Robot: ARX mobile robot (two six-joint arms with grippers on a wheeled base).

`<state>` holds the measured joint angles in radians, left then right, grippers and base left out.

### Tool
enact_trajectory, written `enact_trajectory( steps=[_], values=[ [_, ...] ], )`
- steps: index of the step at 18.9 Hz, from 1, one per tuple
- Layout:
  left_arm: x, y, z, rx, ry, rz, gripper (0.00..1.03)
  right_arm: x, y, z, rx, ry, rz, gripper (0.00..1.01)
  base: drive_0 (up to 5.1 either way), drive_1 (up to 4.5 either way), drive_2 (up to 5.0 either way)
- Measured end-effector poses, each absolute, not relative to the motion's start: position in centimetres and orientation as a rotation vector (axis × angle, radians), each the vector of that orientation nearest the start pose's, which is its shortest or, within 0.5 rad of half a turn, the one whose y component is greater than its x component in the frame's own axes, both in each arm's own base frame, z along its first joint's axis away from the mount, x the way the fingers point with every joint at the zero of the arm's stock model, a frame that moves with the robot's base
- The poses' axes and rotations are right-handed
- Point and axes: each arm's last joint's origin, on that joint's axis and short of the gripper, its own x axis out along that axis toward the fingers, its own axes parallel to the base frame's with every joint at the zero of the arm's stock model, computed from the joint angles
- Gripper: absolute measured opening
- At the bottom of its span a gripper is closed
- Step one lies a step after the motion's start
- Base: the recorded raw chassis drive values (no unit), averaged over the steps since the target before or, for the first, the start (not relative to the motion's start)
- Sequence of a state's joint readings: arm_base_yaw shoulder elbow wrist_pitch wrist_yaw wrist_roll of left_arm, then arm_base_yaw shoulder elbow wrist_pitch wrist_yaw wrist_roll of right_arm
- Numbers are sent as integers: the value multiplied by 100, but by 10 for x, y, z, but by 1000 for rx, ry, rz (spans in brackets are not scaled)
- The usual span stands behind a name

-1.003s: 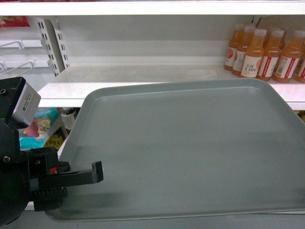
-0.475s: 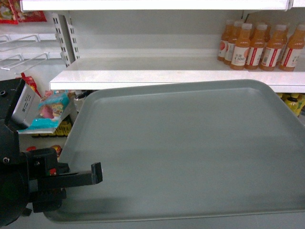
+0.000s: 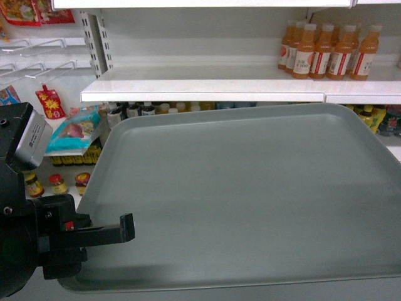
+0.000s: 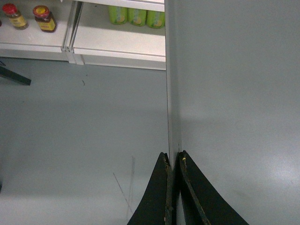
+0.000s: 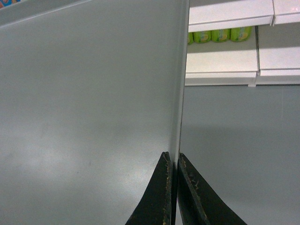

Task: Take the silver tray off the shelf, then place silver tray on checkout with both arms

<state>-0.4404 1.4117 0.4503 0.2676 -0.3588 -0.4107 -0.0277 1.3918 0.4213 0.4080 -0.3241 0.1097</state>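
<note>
The silver tray (image 3: 250, 194) fills most of the head view, held level in the air in front of the shelf (image 3: 207, 89) and apart from it. At its left rim, my left gripper (image 3: 127, 227) is shut on the edge; the left wrist view shows both black fingers pinching the thin rim (image 4: 172, 157). The right wrist view shows my right gripper (image 5: 174, 160) shut on the opposite rim of the tray (image 5: 89, 93). That right gripper lies outside the head view. The checkout is out of view.
Orange drink bottles (image 3: 326, 50) stand at the shelf's right end. Below the shelf board are small jars (image 3: 57, 183), snack packets (image 3: 75, 128) and dark bottles. Green bottles (image 4: 136, 14) sit on a low shelf, with grey floor (image 4: 84, 131) under the tray.
The shelf has drawn further away and higher in the head view, showing lower shelves. The tray and left gripper keep their place in the view, both grips unchanged.
</note>
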Motion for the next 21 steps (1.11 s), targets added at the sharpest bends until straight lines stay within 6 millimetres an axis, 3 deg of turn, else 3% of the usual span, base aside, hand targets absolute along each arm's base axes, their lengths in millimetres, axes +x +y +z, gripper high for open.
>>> enact_trajectory(
  steps=[21],
  values=[
    [222, -93, 137, -126, 638, 54, 3, 242, 3, 144, 207, 572, 258, 3, 10, -392, 412]
  ],
)
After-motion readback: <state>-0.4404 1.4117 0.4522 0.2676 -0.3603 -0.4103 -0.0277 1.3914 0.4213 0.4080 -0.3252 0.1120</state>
